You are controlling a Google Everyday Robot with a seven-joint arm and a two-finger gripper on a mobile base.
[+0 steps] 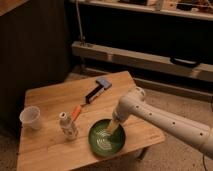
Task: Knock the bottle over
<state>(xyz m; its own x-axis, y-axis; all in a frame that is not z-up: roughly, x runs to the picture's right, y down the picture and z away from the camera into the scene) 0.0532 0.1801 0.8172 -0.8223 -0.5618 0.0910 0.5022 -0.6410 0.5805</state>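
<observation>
counter [50,150]: wooden, one of it, everything sits on this

arm [165,120]: one white arm reaching in from the right, bent down toward the front of the counter

bowl [93,138]: one green bowl near the front edge, right under the end of the arm

pincer [111,129]: hanging over or in the bowl, just right of the bottle and not touching it. honestly can't tell how wide it's set, and I don't see it holding anything

cup [30,118]: one translucent white cup, upright, at the left edge, well apart from the bowl

bottle [68,126]: one, standing upright between cup and bowl, just beside the bowl's left rim. My guess is thin, light plastic, stiff enough, smooth and probably slippery, not fragile. No grab needed imo: a sideways nudge up near the white cap should tip it, while a low push would likely just slide it

black tool [95,93]: one, dark handle with a bluish head, lying flat toward the back

marker [76,113]: one orange marker lying just behind the bottle, can't tell if they touch

counter tally: five loose things, one of each
</observation>
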